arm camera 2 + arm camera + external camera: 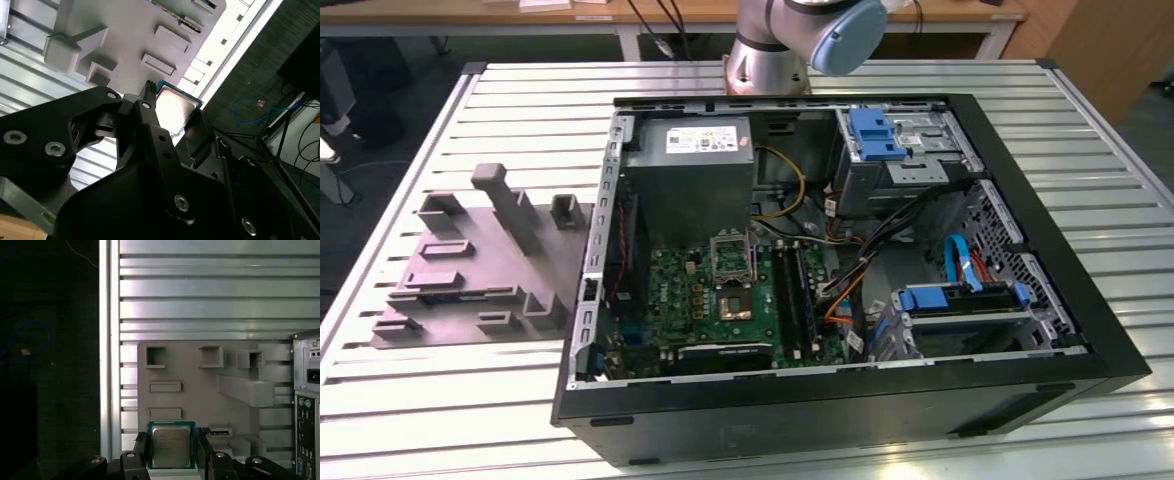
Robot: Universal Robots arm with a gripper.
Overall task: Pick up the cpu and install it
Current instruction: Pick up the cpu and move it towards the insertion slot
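Note:
The cpu (171,445) is a small flat square chip with a pale silvery top and a green rim. It sits between the black fingers (141,446) of my gripper (171,452), which is shut on its two opposite edges. In the second wrist view the cpu (172,107) shows in the same grip, held in the air well above the grey tray (125,35). Inside the open computer case (1067,300), the green motherboard (680,290) carries a square metal-framed socket (731,245).
The grey tray (467,270), with raised blocks and recesses, lies on the slatted metal table (427,400) at the exterior view's left of the case. The arm's base (767,60) stands behind the case. Cables, drive bays and a power supply (687,170) crowd the case.

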